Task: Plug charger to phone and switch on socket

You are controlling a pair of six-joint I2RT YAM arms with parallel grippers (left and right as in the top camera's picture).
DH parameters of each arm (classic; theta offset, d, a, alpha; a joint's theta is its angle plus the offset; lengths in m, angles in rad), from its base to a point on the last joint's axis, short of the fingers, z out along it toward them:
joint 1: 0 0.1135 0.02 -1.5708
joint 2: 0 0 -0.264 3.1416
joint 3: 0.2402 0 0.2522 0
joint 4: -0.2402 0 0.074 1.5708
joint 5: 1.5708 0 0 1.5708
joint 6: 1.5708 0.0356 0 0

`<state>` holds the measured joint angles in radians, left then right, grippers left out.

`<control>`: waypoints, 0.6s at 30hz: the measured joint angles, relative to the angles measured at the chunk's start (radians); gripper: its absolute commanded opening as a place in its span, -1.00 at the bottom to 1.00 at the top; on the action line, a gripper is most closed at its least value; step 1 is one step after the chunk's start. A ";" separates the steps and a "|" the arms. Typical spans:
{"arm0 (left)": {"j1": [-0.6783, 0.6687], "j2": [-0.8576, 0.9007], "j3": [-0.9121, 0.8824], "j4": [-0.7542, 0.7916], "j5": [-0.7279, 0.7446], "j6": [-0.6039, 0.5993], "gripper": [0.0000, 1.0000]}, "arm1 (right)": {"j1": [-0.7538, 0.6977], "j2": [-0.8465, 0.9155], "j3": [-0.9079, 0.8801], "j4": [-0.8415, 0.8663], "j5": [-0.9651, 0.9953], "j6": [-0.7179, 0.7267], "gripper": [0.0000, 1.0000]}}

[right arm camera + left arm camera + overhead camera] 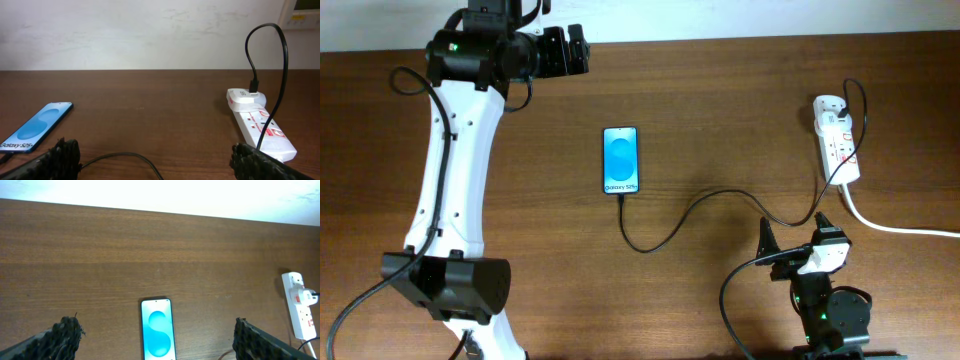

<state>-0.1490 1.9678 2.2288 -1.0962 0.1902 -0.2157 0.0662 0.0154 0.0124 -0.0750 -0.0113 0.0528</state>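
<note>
The right gripper and the left gripper both gape wide, empty. Between them the phone lies flat, its long axis pointing away from the robot. Its near end meets the charger, which curves right to the socket.

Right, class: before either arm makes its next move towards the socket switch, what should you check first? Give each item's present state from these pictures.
1. The charger reaches the bottom edge of the phone: ok in the overhead view. Whether the tip is fully seated: cannot tell.
2. Phone screen lit: ok.
3. The adapter sits in the socket with the cable attached: ok.
4. Socket switch on: cannot tell, as the switches are too small to read.
5. The left gripper is open, empty and away from the phone: ok.
6. The right gripper is open and empty, short of the socket: ok.
</note>
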 measured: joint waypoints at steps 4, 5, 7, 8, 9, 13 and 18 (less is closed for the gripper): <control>0.000 0.000 0.000 0.000 0.000 0.000 0.99 | 0.000 0.000 0.000 0.000 0.000 0.000 0.98; 0.000 0.000 0.000 0.000 0.000 0.000 0.99 | 0.000 0.000 0.000 0.000 0.000 0.000 0.97; 0.000 -0.003 -0.004 0.001 -0.024 0.000 0.99 | 0.000 0.000 0.000 0.000 0.000 0.000 0.97; 0.000 -0.021 -0.034 0.010 -0.043 0.004 0.99 | 0.000 0.000 0.000 0.000 0.000 0.000 0.97; 0.000 -0.068 -0.098 0.023 -0.064 0.021 0.99 | 0.000 -0.001 0.000 0.000 0.000 0.000 0.97; 0.000 -0.377 -0.406 0.172 -0.094 0.166 0.99 | 0.000 -0.002 0.000 0.000 0.000 0.000 0.97; 0.005 -0.767 -0.829 0.396 -0.094 0.367 0.99 | 0.000 -0.002 0.000 0.000 0.000 0.001 0.97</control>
<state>-0.1444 1.2007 1.3998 -0.7002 0.0959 0.1509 0.0662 0.0139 0.0124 -0.0753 -0.0113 0.0536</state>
